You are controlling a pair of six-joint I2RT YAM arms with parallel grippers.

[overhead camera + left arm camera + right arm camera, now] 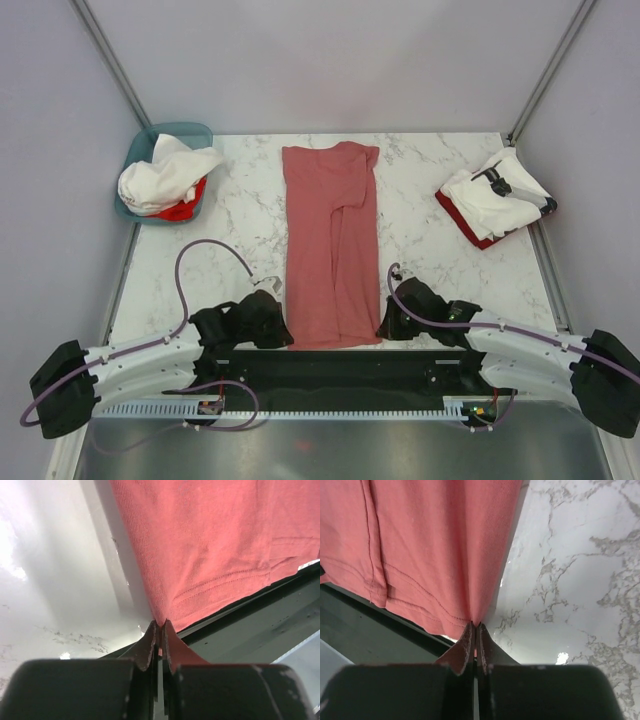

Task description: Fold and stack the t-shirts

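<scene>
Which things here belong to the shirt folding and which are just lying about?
Job: salmon t-shirt, left hand and right hand pinching its near hem; folded stack; white and red shirts.
Lying about: teal basket; marble table.

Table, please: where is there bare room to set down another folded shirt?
Bare marble: between the basket and the salmon shirt, and between that shirt and the folded stack. Crowded: the near edge, both jaws pinching the hem.

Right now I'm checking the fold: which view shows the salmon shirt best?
Top external: the whole salmon shirt, folded lengthwise. Wrist views show only hem corners, pinched by left pincer and right pincer.
</scene>
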